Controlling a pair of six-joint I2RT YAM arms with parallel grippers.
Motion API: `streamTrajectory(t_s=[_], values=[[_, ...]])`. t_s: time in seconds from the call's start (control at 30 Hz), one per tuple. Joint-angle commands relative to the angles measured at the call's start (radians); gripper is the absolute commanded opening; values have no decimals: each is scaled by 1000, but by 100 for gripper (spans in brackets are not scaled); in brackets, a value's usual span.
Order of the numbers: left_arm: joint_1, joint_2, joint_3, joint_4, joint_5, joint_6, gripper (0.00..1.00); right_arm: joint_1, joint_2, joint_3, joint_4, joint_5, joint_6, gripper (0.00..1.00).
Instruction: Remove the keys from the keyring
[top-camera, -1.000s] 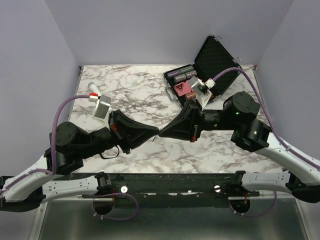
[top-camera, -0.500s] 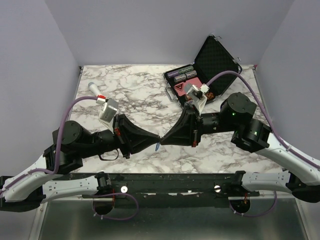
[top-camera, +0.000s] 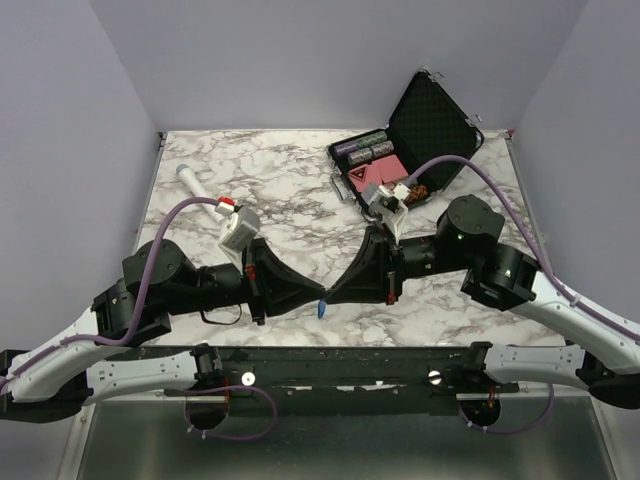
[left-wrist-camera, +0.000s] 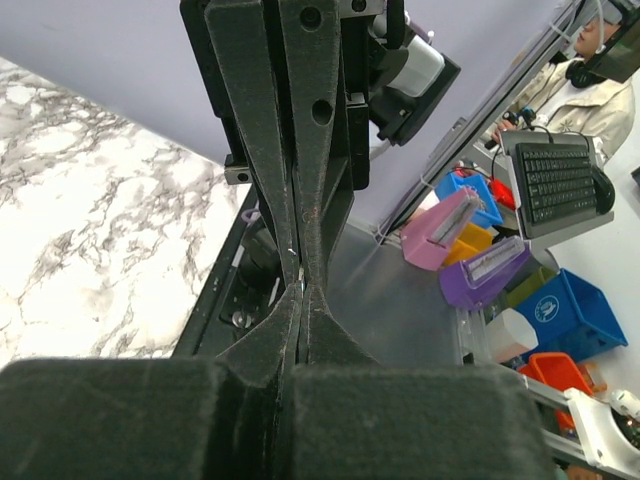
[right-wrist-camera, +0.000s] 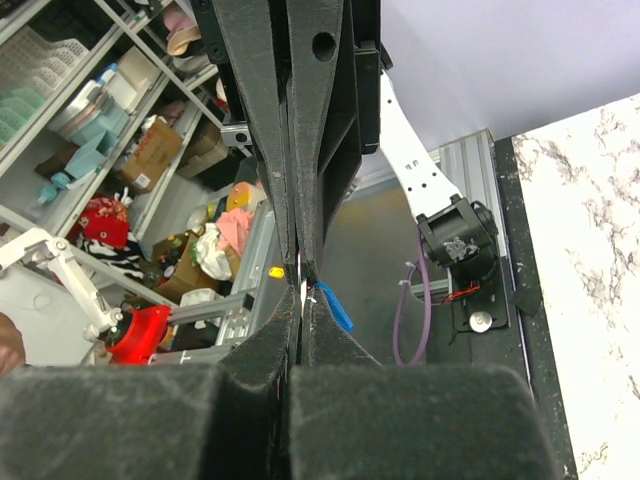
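Observation:
My left gripper (top-camera: 316, 292) and right gripper (top-camera: 330, 294) meet tip to tip above the near middle of the marble table (top-camera: 280, 190). Both are shut. The blue tag of the keyring (top-camera: 321, 309) hangs just under the meeting point. In the right wrist view the tag (right-wrist-camera: 333, 305) sticks out beside my right gripper (right-wrist-camera: 302, 300), and a thin silvery sliver shows between the tips. In the left wrist view my left gripper (left-wrist-camera: 300, 300) pinches a thin silvery bit, seemingly the key (left-wrist-camera: 298, 284); the tag is hidden there. Which metal part each jaw pair grips is hard to tell.
An open black case (top-camera: 425, 125) with batteries and a red card stands at the back right. A white microphone (top-camera: 190, 179) lies at the back left. The table's black front rail (top-camera: 330, 355) runs just below the grippers.
Both grippers, still pressed tip to tip, have moved toward the near edge of the table. The blue tag has come into clearer sight hanging below them.

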Motion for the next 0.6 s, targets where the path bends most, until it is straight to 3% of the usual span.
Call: streamTrajectory(t_s=[0.0, 0.1, 0.17, 0.37, 0.57], values=[[-13, 37, -16, -58, 87, 3, 0, -5, 0, -36, 89, 86, 17, 1], [-13, 34, -7, -61, 42, 3, 6, -3, -12, -53, 110, 99, 28, 1], [-13, 26, -1, -61, 6, 1, 18, -3, -20, -59, 121, 108, 32, 1], [-15, -5, 47, -95, -129, 14, 66, -5, -27, -62, 141, 119, 45, 1], [-13, -66, 51, -57, -244, 20, 99, -5, -23, -59, 173, 142, 52, 1]])
